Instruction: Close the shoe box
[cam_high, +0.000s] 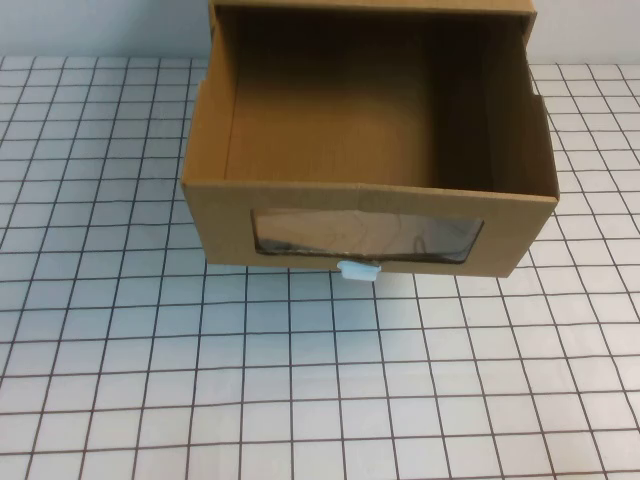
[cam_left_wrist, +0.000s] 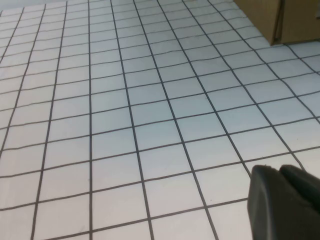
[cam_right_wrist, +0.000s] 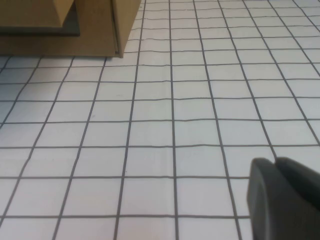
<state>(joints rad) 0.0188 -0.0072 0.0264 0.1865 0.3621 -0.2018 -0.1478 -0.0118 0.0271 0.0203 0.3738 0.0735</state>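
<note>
The shoe box (cam_high: 300, 185) is a brown cardboard drawer-style box at the far middle of the table. Its drawer is pulled out toward me and looks empty. Its front has a dark clear-plastic window (cam_high: 368, 236) and a small white pull tab (cam_high: 359, 270) at the bottom edge. A corner of the box shows in the left wrist view (cam_left_wrist: 282, 20) and in the right wrist view (cam_right_wrist: 70, 27). My left gripper (cam_left_wrist: 277, 172) is shut and empty over the gridded table, away from the box. My right gripper (cam_right_wrist: 274, 165) is shut and empty too. Neither gripper shows in the high view.
The table (cam_high: 300, 380) is white with a dark grid of squares. The box's outer sleeve (cam_high: 520, 15) stands behind the drawer at the far edge.
</note>
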